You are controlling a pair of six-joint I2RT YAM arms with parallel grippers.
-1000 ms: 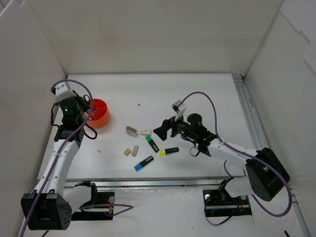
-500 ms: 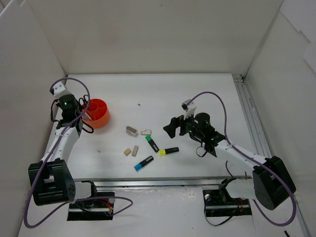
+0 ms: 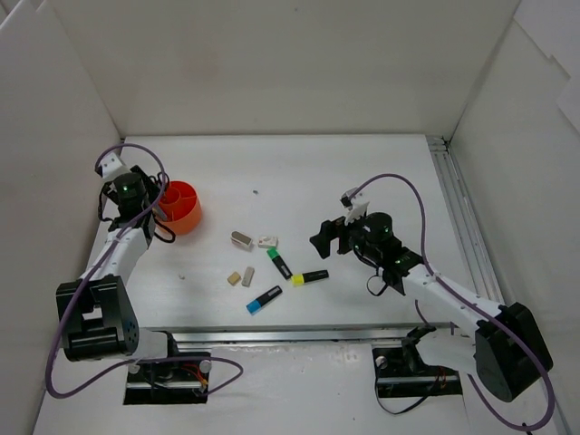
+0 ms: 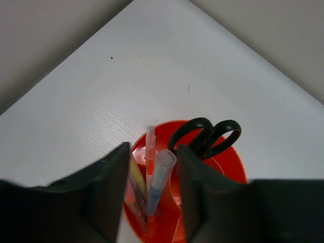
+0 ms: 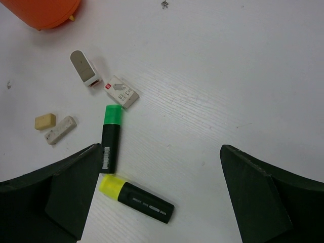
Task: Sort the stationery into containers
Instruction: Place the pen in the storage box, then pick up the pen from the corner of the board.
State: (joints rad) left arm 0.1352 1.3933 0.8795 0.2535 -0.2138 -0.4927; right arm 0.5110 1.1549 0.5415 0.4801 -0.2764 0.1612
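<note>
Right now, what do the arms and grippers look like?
The left arm and right arm have white links, black joint housings and a looping purple cable each. The left gripper and right gripper are matte black with broad, flat fingers. A green light glows on the left wrist.

Left wrist: the scissors (image 4: 205, 134) bury their blades inside the holder (image 4: 228, 167), and its near rim is lost behind the left end effector (image 4: 153, 152). Right wrist: holder clipped at the top, speck (image 5: 165, 4) too tiny to identify.
</note>
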